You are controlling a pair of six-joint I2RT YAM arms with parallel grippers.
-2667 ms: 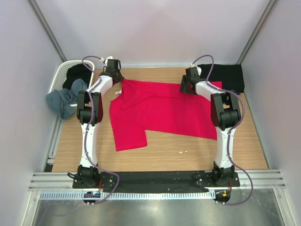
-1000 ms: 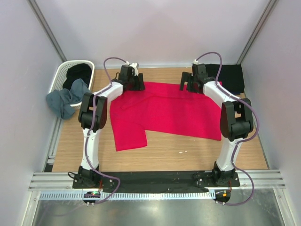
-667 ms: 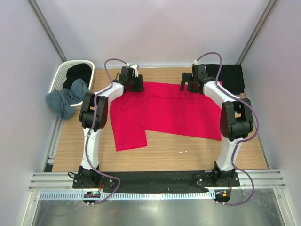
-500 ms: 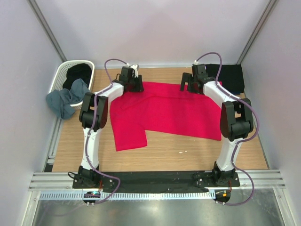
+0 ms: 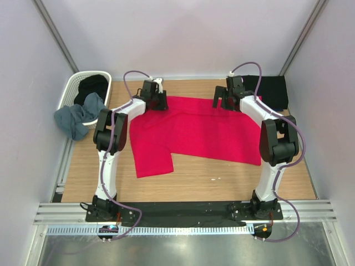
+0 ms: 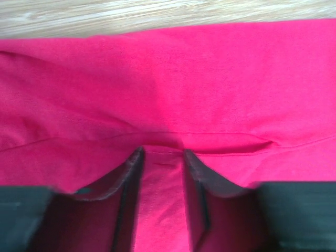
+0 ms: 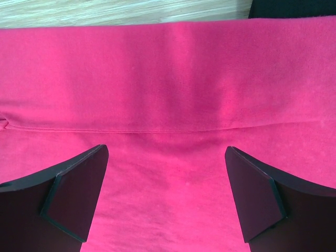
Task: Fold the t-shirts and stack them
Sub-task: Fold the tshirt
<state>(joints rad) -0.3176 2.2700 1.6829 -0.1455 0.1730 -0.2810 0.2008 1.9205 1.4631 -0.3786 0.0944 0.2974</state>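
Basket [image 5: 71,88], white lattice, far-left edge of the counter [image 5: 194,177]: holds a black t-shirt [image 5: 92,85], bunched, its shape hard to make out. A grey-blue t-shirt [image 5: 75,117], crumpled, hangs over the basket's near rim and spills outside it. Left hand [image 6: 163,153]: at the far-left edge of the red t-shirt [image 5: 194,130], fingers [image 6: 126,178] drawn close together with a raised fold of red cloth between them, not yet pinched; creases run outward from the tips along a seam. Red t-shirt: spread mostly flat across the middle of the counter, one flap reaching toward the near edge on the left, its far edge running between the two hands. Right hand [image 7: 165,151]: at the far-right edge of the same shirt, fingers spread wide, red cloth and a stitched seam below, nothing gripped; whether the tips touch the cloth cannot be told. Folded black t-shirt [image 5: 272,91]: far-right corner of the counter, just beside the red shirt, partly covered by the right arm. From above, the right hand's fingers are visible.
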